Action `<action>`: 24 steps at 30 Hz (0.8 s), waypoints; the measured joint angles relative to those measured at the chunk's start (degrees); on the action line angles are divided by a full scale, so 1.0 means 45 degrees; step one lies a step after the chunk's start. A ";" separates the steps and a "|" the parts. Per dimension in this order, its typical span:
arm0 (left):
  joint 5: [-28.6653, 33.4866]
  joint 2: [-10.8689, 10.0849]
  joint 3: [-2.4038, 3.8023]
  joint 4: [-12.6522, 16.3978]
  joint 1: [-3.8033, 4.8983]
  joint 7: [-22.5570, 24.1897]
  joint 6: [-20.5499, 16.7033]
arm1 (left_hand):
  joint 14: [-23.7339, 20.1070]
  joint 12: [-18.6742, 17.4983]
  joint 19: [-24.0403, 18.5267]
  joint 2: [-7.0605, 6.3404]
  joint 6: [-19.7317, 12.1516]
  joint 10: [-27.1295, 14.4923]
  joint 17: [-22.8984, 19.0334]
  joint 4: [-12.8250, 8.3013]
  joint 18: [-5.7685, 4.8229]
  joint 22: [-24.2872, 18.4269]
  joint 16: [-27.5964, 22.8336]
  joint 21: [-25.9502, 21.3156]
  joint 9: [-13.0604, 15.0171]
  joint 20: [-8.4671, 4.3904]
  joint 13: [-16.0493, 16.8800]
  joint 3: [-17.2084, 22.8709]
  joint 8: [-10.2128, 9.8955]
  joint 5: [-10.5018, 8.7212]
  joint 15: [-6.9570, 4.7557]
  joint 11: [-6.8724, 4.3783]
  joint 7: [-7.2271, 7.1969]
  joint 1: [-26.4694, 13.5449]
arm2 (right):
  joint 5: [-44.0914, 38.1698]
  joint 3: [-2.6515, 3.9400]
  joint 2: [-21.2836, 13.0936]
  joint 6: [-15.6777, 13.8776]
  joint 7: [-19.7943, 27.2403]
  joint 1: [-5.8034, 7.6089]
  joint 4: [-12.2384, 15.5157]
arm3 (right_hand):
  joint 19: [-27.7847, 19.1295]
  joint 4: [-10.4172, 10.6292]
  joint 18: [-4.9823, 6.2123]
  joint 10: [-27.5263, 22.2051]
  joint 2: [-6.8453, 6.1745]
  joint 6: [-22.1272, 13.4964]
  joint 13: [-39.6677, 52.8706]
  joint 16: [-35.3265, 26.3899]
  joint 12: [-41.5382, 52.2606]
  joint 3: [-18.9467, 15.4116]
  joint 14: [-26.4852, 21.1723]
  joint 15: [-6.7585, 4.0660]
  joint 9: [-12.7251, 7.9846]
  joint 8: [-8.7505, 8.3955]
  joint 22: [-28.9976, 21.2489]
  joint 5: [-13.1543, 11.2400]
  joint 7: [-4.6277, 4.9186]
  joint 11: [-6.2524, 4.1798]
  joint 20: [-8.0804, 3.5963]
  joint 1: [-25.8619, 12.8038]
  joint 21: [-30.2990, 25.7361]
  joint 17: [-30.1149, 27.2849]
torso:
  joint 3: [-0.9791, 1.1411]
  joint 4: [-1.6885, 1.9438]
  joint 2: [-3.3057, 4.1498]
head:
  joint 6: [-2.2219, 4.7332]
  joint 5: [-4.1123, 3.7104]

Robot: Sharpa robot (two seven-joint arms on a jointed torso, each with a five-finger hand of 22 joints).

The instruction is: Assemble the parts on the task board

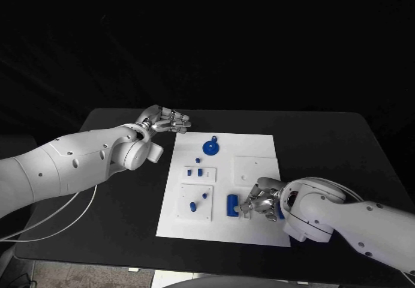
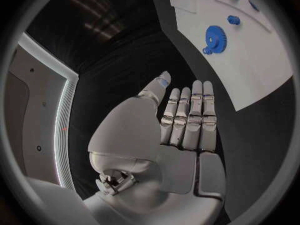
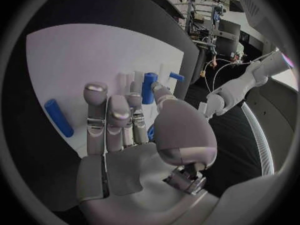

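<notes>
Right hand (image 1: 262, 204) low over near right part of task board (image 1: 259, 147), fingers curled down beside upright blue block (image 1: 232, 204); cannot tell if pinching anything. Right wrist view: fingers (image 3: 119, 116) bunched near blue peg (image 3: 149, 87); blue cylinder (image 3: 57, 117) lies loose on board. Blue gear (image 1: 211, 147) farther back on board. Left hand (image 1: 166, 122) over bare table off board's far left corner, fingers (image 2: 187, 116) straight, pressed together, holding nothing.
</notes>
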 measured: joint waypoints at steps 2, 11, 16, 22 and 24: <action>0.0000 0.0000 0.0000 0.0000 0.0000 0.0000 0.0000 | 0.0000 0.0000 0.0000 0.0000 0.0000 0.0000 0.0000 0.0000 0.0000 0.0000 0.0000 0.0000 0.0000 0.0000 0.0000 0.0000 0.0000 0.0000 0.0000 0.0000 0.0000 0.0000 | 0.0025 -0.0015 -0.0094 -0.0034 0.0028 -0.0008 0.0017 | 0.0000 0.0070 -0.0001 0.0000 0.0000 -0.0172 0.0030 0.0000 0.0074 -0.0383 0.0000 0.0000 -0.0181 -0.0048 0.0000 0.0120 0.0166 0.0000 0.0000 0.0000 0.0000 -0.0017 | 0.0000 0.0000 0.0000 | 0.0012 -0.0012; 0.0001 0.0009 -0.0001 -0.0010 0.0003 0.0000 0.0001 | 0.0000 0.0000 0.0000 0.0000 0.0000 0.0000 -0.0001 0.0000 -0.0001 0.0001 0.0000 0.0000 0.0000 0.0000 0.0000 0.0000 0.0000 0.0000 0.0000 0.0000 0.0000 0.0000 | 0.0610 0.0833 -0.0912 -0.0230 0.0723 -0.0036 0.0306 | 0.0000 0.0328 0.0000 0.0121 0.0100 -0.0648 0.0334 0.0000 0.0510 -0.1219 0.0045 0.0044 -0.0738 -0.0054 0.0000 0.0170 0.0321 0.0121 0.0000 0.0335 0.0000 -0.0059 | 0.0016 -0.0020 -0.0009 | 0.0173 -0.0245; 0.0001 0.0043 -0.0001 -0.0029 0.0001 0.0004 0.0001 | 0.0000 0.0000 0.0047 0.0000 0.0000 0.0000 0.0011 0.0000 0.0000 -0.0155 0.0000 0.0000 0.0000 -0.0047 0.0000 0.0000 0.0000 0.0000 0.0000 0.0000 0.0000 0.0000 | 0.1025 0.1457 -0.1391 -0.0137 0.1288 0.0068 0.0076 | 0.0000 -0.0136 0.0000 0.0198 0.0357 -0.0648 0.0519 0.0004 0.0665 -0.1203 0.0045 0.0044 -0.0944 -0.0053 -0.0001 0.0258 0.0321 0.0124 0.0000 0.0591 0.0000 -0.0059 | 0.0021 -0.0027 -0.0012 | 0.0283 -0.0443; 0.0001 0.0097 -0.0020 -0.0072 -0.0003 0.0008 0.0001 | 0.0000 0.0000 0.0047 0.0000 0.0000 0.0000 0.0010 0.0000 0.0000 -0.0154 0.0000 0.0000 0.0000 -0.0047 0.0000 0.0000 0.0000 0.0000 0.0000 0.0000 0.0000 0.0000 | 0.1274 0.1718 -0.2007 0.0571 0.1644 0.0348 -0.0321 | 0.0000 -0.0874 0.0000 0.0207 0.0612 -0.0622 0.0515 0.0066 0.0665 -0.0933 0.0045 0.0044 -0.1501 -0.0053 -0.0001 0.0369 0.0296 0.0114 0.0000 0.0531 0.0000 -0.0059 | 0.0040 -0.0032 -0.0020 | 0.0388 -0.0677; 0.0001 0.0117 -0.0028 -0.0085 -0.0003 0.0008 0.0001 | 0.0000 0.0000 0.0047 0.0000 0.0000 0.0000 0.0010 0.0000 0.0000 -0.0154 0.0000 0.0000 0.0000 -0.0047 0.0000 0.0000 0.0000 0.0000 0.0000 0.0000 0.0000 0.0000 | 0.1274 0.1736 -0.2147 0.0884 0.1652 0.0381 -0.0428 | 0.0000 -0.0930 0.0000 0.0207 0.0624 -0.0601 0.0500 0.0066 0.0665 -0.0877 0.0045 0.0044 -0.1642 -0.0053 -0.0001 0.0286 0.0276 0.0114 0.0000 0.0519 0.0000 -0.0057 | 0.0038 -0.0037 -0.0021 | 0.0422 -0.0746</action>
